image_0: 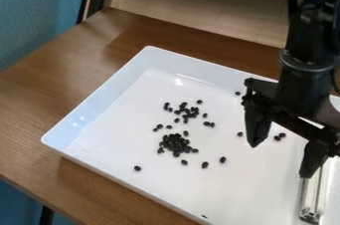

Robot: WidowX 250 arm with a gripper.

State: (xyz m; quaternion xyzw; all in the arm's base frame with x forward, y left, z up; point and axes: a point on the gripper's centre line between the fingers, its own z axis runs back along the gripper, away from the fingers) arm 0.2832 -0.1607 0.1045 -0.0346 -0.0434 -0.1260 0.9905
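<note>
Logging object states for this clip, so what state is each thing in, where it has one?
Hand: open, hanging over the tray, fingers pointing down.
White tray: upright, holding black beans.
Black beans: loose, one dense heap, one looser cluster, others scattered.
Long pale piece: lying in the tray, partly hidden by the hand.

Below your gripper (pixel 280 161) you have a brown wooden table (pixel 46 94); behind it, a pale wooden panel (pixel 193 12); well off sideways, a blue surface (pixel 37 15).
</note>
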